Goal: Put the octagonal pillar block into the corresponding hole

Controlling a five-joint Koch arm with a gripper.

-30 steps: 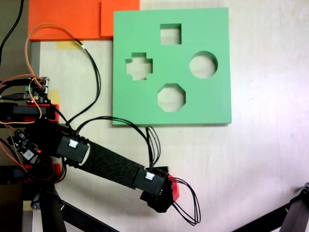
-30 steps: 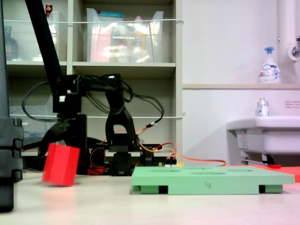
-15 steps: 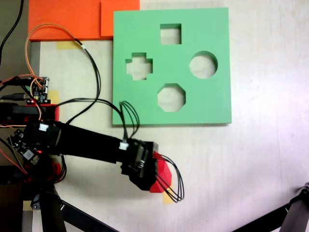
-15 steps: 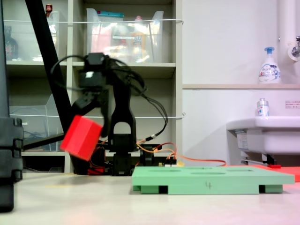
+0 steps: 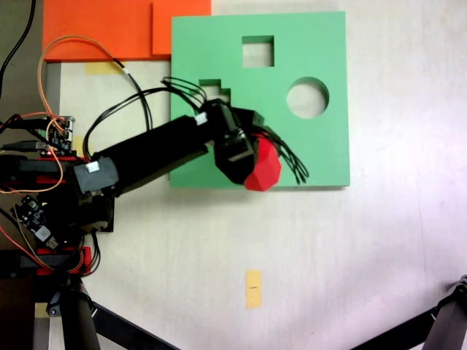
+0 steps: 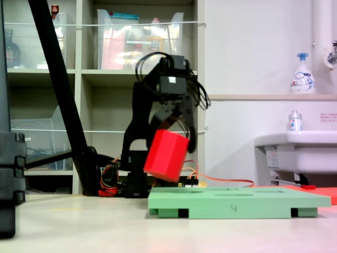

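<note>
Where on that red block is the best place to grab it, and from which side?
Judging by what shows, across two opposite flat side faces near the top, coming from above. The red block has faceted flat sides that suit a pinch, and a high hold leaves its lower end free to enter the green board. The gripper already holds it that way, tilted, above the board.

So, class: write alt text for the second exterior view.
A black robot gripper holds a tilted red block in the air above the left end of a flat green foam board lying on a pale table; shelves stand behind.
</note>
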